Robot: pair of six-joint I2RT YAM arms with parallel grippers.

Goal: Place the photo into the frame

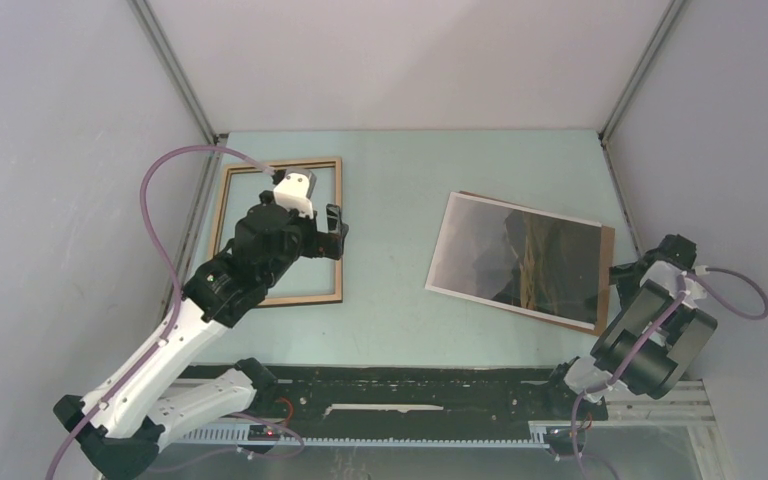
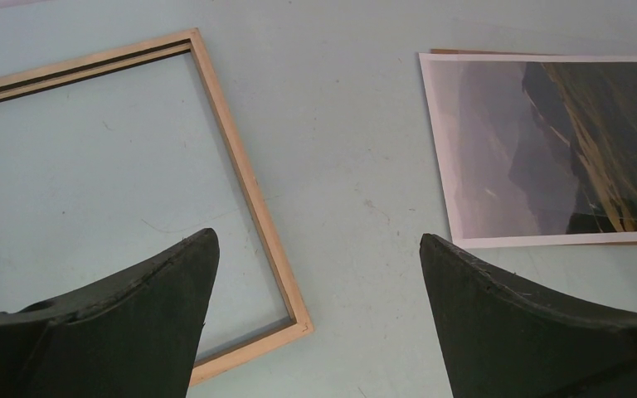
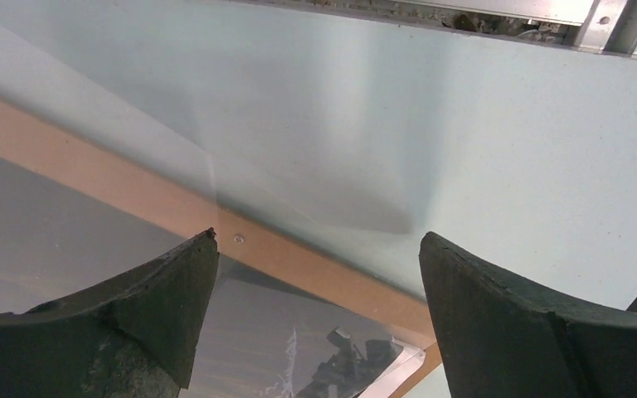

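The frame (image 1: 335,215), light tan wood, lies flat at the table's left; it also shows in the left wrist view (image 2: 245,178). The photo (image 1: 520,258), a dark mountain print with a white border, lies face up at the right on the brown backing board (image 1: 606,270). It also shows in the left wrist view (image 2: 547,149) and, glossy, in the right wrist view (image 3: 282,340). My left gripper (image 1: 335,232) is open and empty above the frame's right side. My right gripper (image 1: 628,272) is open and empty over the photo's right edge.
The brown backing board (image 3: 133,195) sticks out from under the photo at its right and far edges. Grey walls enclose the table on three sides. A black rail (image 1: 410,395) with metal strips runs along the near edge between the arm bases.
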